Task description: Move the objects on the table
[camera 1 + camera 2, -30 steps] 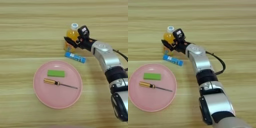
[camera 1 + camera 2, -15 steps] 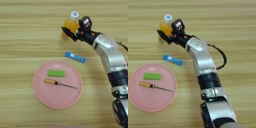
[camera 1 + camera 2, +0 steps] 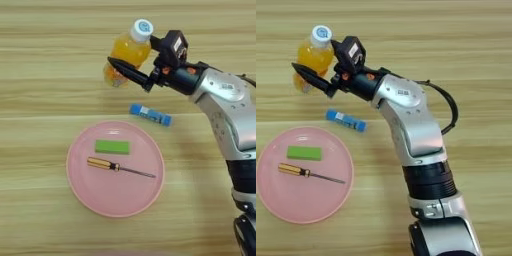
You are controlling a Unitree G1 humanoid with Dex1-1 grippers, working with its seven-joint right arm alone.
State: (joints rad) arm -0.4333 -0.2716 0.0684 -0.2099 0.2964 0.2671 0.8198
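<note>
Near the far edge of the bench [image 3: 45,75], the right gripper [image 3: 131,65] has its jaws clamped on the orange-juice bottle [image 3: 128,54]. Nearer lies the blue tube [image 3: 150,114]; the pink plate [image 3: 150,192] holds the green block [image 3: 112,146] and screwdriver [image 3: 117,167].

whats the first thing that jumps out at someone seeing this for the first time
The orange-juice bottle stands out most: it is held in the pincer of the silver right arm, at the far middle of the wooden table. Nearer the camera lies a round pink plate with a flat green block and a yellow-handled screwdriver on it. A blue tube lies on the wood between plate and bottle.
</note>
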